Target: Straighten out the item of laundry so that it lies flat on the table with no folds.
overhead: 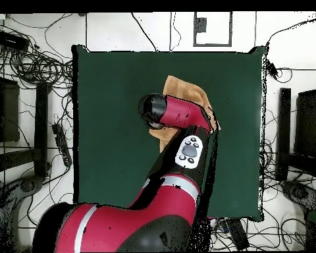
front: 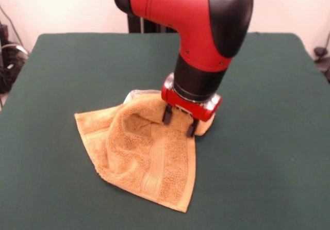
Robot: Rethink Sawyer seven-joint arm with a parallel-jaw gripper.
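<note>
The orange-tan terry towel (front: 147, 155) lies rumpled on the dark green table (front: 268, 152), with a raised fold at its far side and a flat corner pointing toward the near edge. A woven border band runs down its middle. My gripper (front: 179, 121) stands right at the towel's raised far edge, its two dark fingers (front: 167, 114) down in the cloth and spread wide apart. In the overhead view the arm covers most of the towel (overhead: 184, 89); parts of it show on either side, and the gripper is hidden.
Cables and equipment (overhead: 29, 66) lie on the floor around the table. The arm's large red and black body (overhead: 180, 125) hangs over the middle of the table.
</note>
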